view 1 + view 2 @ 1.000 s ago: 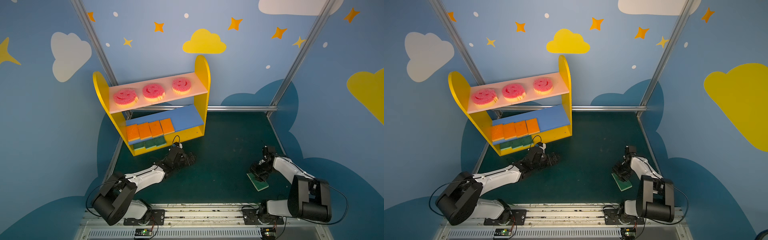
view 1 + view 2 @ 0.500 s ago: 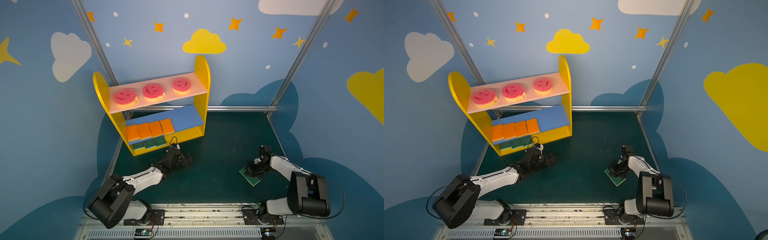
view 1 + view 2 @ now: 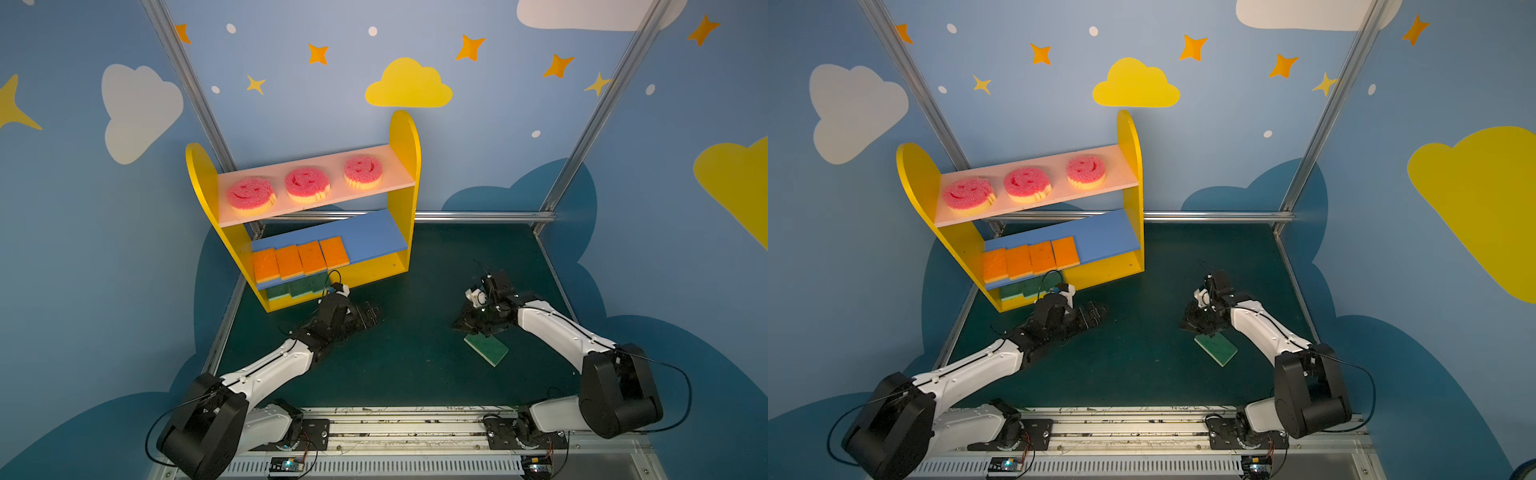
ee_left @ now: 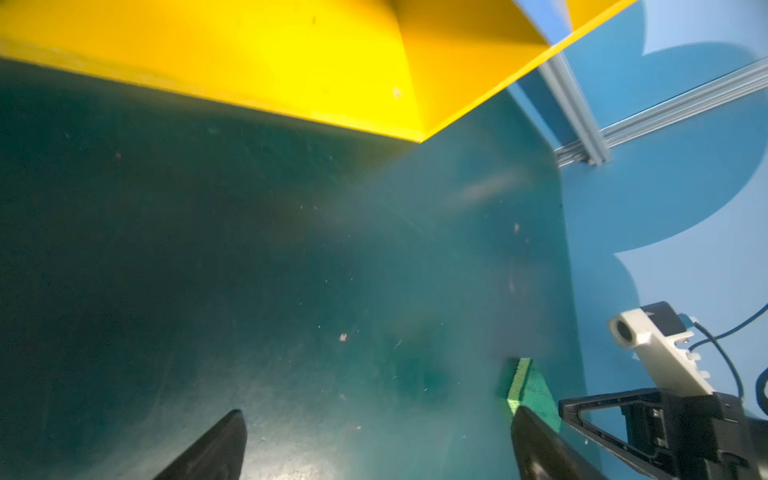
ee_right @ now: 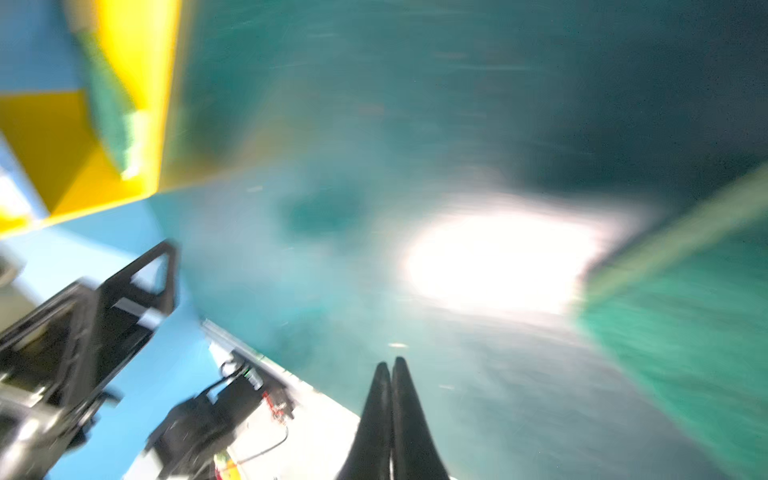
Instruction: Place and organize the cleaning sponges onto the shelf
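Sponges [image 3: 311, 257] are found stored on all 3 levels of the shelf [image 3: 405, 137]. 3 pink ones [image 3: 306, 183] are set in a row on the pink board [image 3: 395, 174], faces up. 4 orange ones [image 3: 1042, 257] are laid side by side at the left end of the blue board [image 3: 374, 237]. Green ones [image 3: 297, 286] are tucked below them on the base [image 3: 374, 266]; 3 seem to be there, though they are partly covered by the blue board. 1 green sponge [image 3: 486, 351] is seen off the shelf, lying flat and askew on the table [image 3: 415, 374], well apart from the shelf, on the right.

The right gripper [image 5: 390, 362] is shown with its fingers [image 5: 409, 415] pressed together and nothing between them; it is held just beside that sponge, and contact cannot be judged. The left gripper [image 4: 378, 411] is spread wide and empty, low over the table near the shelf's front.

The task is judged nearly done: 10 sponges appear placed and sorted by colour, and only the last is to be picked up and added to the green row on the base, where room is seen to the right.
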You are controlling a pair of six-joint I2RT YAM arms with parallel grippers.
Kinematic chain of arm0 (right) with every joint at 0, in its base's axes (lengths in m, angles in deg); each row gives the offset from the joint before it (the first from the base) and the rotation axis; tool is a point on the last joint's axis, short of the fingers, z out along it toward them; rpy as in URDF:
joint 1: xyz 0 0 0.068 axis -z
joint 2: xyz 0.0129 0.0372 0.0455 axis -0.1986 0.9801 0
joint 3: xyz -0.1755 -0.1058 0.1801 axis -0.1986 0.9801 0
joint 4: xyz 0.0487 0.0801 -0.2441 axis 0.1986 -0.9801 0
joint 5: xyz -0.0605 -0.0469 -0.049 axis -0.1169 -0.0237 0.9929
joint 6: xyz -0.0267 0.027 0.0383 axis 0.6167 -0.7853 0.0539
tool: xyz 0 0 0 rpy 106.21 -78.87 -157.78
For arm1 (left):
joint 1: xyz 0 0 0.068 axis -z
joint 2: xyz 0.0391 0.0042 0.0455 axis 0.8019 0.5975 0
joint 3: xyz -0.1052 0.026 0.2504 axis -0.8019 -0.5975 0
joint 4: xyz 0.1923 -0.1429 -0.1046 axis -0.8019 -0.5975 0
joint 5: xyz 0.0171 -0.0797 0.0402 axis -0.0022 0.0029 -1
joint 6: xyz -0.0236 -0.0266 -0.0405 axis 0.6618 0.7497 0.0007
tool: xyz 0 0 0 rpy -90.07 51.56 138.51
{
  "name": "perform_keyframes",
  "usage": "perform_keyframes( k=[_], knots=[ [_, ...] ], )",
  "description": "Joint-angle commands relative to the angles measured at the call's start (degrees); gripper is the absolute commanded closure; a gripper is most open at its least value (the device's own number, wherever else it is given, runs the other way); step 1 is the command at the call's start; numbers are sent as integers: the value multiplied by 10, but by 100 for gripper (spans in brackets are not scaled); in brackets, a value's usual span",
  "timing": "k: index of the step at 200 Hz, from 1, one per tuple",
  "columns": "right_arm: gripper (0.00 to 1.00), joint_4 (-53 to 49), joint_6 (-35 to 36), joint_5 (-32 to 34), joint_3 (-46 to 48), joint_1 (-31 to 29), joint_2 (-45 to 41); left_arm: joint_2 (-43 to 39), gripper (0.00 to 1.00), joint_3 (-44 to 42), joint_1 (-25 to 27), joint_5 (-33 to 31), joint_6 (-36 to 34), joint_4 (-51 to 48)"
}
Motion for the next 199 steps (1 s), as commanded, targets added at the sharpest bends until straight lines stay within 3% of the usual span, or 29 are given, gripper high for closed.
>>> perform_keyframes(
  k=[1, 22, 33, 44, 58, 75, 98, 134, 163, 199],
  knots=[
    [83, 0, 2, -24, -31, -24, 4, -21, 3, -8, -8, 22, -18, -17],
    [70, -26, 11, -15, -38, -14, -12, -13, 11, 10, -7, 54, -43, -29],
    [67, -46, 15, -5, -35, 0, -25, 4, 20, 27, -6, 78, -56, -33],
    [67, -55, 13, -13, -21, 26, -39, 28, 36, 44, -1, 97, -64, -31],
    [77, -54, 6, -38, 12, 72, -62, 67, 58, 74, 12, 125, -73, -29],
    [99, -58, 11, -64, 51, 133, -84, 117, 75, 116, 35, 135, -81, -26],
    [100, -105, 40, -48, 81, 194, -101, 188, 90, 178, 71, 141, -90, -23],
    [100, -162, 80, 5, 122, 290, -124, 289, 97, 257, 99, 159, -87, -10],
    [100, -154, 54, 84, 148, 290, -162, 323, 97, 280, 105, 158, -80, 4],
    [100, -116, 61, 105, 149, 287, -143, 325, 97, 274, 105, 155, -81, 8]
  ],
)
